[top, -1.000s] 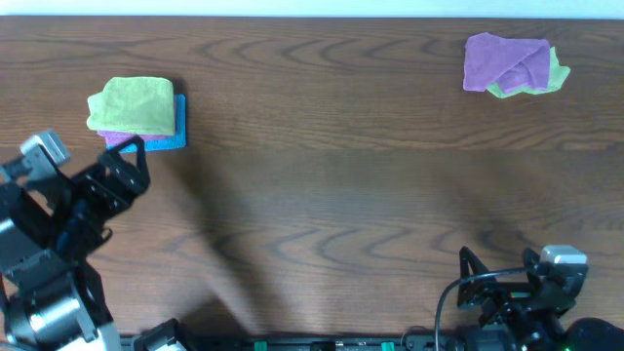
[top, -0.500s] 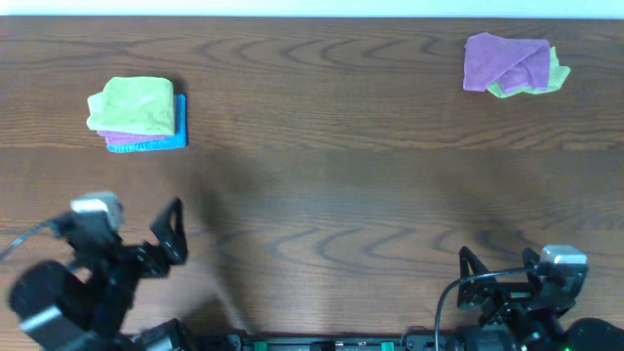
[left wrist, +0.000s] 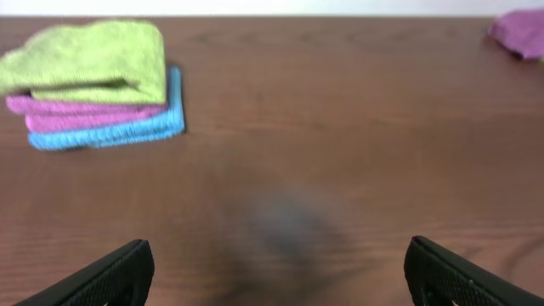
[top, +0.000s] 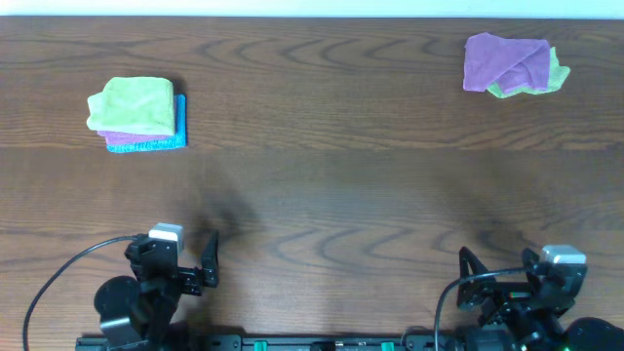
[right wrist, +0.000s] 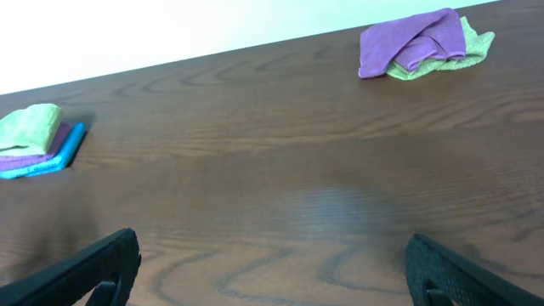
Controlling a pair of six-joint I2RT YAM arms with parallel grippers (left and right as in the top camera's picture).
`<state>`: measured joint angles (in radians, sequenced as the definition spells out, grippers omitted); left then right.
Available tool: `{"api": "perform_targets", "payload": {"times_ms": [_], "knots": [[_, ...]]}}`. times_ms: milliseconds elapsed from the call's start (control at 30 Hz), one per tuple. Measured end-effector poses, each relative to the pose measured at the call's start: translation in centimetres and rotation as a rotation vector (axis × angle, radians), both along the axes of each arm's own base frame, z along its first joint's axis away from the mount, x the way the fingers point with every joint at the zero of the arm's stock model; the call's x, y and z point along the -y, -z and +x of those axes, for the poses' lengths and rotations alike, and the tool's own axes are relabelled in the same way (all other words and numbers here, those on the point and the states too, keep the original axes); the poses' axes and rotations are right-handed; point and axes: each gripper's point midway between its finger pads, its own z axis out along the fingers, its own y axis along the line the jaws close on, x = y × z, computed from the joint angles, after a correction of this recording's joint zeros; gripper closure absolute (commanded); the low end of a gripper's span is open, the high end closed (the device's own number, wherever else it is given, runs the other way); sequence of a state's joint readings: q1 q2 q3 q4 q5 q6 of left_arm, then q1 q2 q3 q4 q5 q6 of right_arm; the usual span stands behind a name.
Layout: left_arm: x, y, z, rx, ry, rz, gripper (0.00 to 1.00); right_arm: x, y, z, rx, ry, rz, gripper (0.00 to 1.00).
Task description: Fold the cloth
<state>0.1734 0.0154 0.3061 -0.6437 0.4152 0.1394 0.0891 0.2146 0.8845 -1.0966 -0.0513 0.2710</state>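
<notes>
Cloth [top: 505, 60], purple and crumpled, lies on a green one [top: 559, 74] far ahead of the right jaws and a little to their right in the overhead view; a neat stack [top: 138, 115] sits on the table [top: 322, 166] far ahead of the left jaws. Left wrist view: the left jaws stand wide apart and empty, the stack [left wrist: 93, 81] ahead to their left, the cloth [left wrist: 520, 32] far off right. Right wrist view: the right jaws are also wide apart, holding nothing, the cloth [right wrist: 412, 41] well ahead to their right. My judgement: the right arm should fetch it, pinching only the purple layer at a raised edge so the green one [right wrist: 476, 47] is not dragged, then spreading it flat before folding
</notes>
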Motion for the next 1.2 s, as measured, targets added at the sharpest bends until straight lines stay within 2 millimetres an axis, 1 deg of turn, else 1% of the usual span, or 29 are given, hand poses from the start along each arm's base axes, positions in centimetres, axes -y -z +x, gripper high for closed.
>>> {"api": "perform_targets", "payload": {"times_ms": [133, 300, 467, 567, 767, 1200], "knots": [[0.0, 1.9, 0.1, -0.046, -0.003, 0.034, 0.05, 0.0, 0.0, 0.0, 0.000, 0.000, 0.000, 0.01], [-0.6, 4.0, 0.0, -0.100, -0.035, 0.060, 0.05, 0.0, 0.0, 0.0, 0.000, 0.000, 0.000, 0.01], [-1.3, 6.9, -0.2, -0.176, -0.090, 0.046, 0.05, 0.0, 0.0, 0.0, 0.000, 0.000, 0.000, 0.01], [-2.0, 7.0, -0.2, -0.182, -0.139, 0.047, 0.05, 0.0, 0.0, 0.0, 0.000, 0.000, 0.000, 0.01], [-2.5, 7.4, -0.5, -0.203, -0.171, 0.061, 0.05, 0.0, 0.0, 0.0, 0.000, 0.000, 0.000, 0.01], [-2.6, 7.4, -0.5, -0.204, -0.176, 0.063, 0.05, 0.0, 0.0, 0.0, 0.000, 0.000, 0.000, 0.01]]}}
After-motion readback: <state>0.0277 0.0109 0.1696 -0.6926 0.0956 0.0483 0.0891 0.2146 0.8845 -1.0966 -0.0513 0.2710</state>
